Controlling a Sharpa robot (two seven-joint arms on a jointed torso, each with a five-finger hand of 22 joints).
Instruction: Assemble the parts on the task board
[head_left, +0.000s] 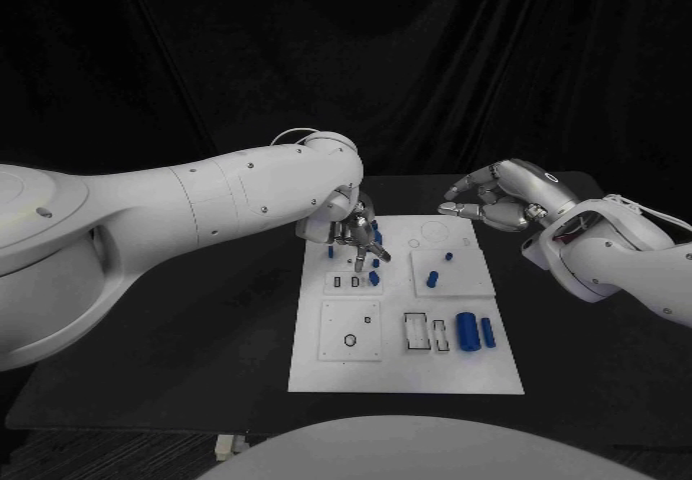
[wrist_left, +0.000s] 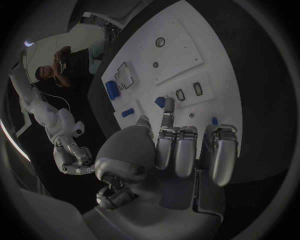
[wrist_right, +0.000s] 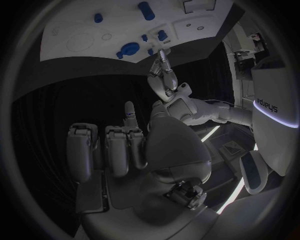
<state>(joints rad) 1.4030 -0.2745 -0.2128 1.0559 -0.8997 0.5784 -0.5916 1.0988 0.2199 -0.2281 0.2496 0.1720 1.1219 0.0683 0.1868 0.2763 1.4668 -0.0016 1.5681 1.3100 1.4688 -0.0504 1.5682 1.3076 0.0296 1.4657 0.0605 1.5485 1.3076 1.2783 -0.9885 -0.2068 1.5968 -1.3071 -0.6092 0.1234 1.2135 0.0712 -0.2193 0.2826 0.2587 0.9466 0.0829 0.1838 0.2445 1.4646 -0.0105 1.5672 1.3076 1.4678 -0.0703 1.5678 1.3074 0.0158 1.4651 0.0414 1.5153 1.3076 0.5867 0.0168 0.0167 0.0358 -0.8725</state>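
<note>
No writing is readable on the task board. The left hand reaches down among small blue parts; the right hand hovers beyond the desk, fingers curled, empty.

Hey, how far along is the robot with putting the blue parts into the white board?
Early to midway, at a guess. A few small blue parts already stand upright on the task board. The left hand works over the board's far-left area, fingers down among pieces there. The right hand waits off the board with nothing in it. Two larger blue cylinders lie loose.
</note>
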